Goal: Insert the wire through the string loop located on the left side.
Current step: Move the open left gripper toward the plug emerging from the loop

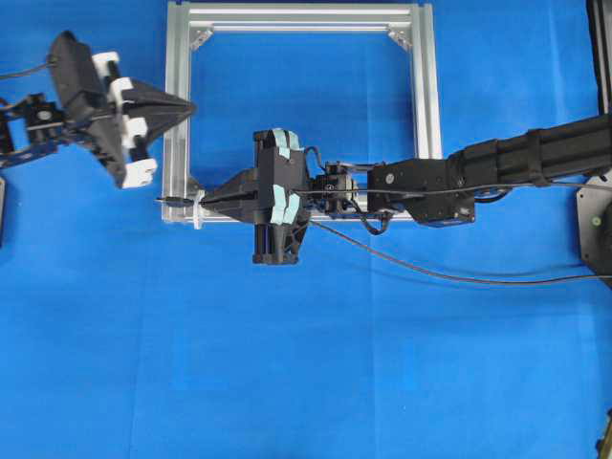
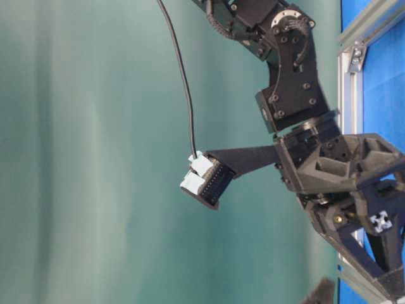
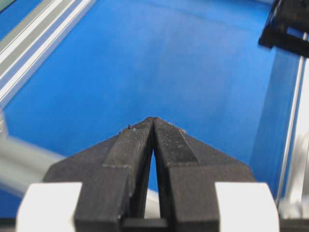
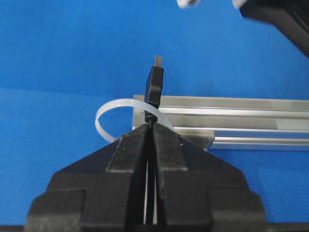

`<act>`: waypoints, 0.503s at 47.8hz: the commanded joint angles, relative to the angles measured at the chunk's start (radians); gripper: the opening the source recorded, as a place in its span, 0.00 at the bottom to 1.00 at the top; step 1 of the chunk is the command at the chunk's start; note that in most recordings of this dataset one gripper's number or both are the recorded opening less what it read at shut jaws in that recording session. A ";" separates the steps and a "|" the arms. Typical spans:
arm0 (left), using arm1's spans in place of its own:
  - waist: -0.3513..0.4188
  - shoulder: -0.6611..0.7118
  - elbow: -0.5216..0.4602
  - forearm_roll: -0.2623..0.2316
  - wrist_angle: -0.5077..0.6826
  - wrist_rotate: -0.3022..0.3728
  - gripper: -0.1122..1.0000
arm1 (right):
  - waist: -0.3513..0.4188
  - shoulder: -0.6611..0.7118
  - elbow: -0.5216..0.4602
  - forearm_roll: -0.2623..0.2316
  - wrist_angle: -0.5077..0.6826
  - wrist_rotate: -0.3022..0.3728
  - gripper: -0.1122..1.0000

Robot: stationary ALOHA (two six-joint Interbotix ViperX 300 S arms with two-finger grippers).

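Wire [image 4: 155, 83] is what my right pincer [image 4: 150, 129] holds: its ridged black fingers are pressed together on the thin cable just behind the small blocky plug, whose silvery tip points away from the wrist camera. In that view the plug stands beyond the string loop [image 4: 108, 112], a thin, pale, glossy band arching up off the corner of the aluminium frame [image 4: 231, 121]; I cannot tell whether the plug has passed through it. From overhead the plug tip pokes out just left of the loop at the frame's lower-left corner, and the cable trails off right in a slack curve across the blue cloth tabletop [image 1: 287, 382]. My left pincer [image 1: 189, 108], matte black wedge fingers closed tip to tip on nothing, hovers at the frame's grooved left bar, apart from the loop.
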 commanded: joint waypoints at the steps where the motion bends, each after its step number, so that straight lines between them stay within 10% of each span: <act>1: 0.018 -0.052 0.034 0.002 0.003 0.002 0.10 | 0.002 -0.020 -0.012 -0.002 -0.003 0.000 0.10; 24: -0.075 -0.121 0.072 0.005 0.031 -0.003 0.10 | 0.002 -0.020 -0.011 -0.002 -0.003 0.000 0.10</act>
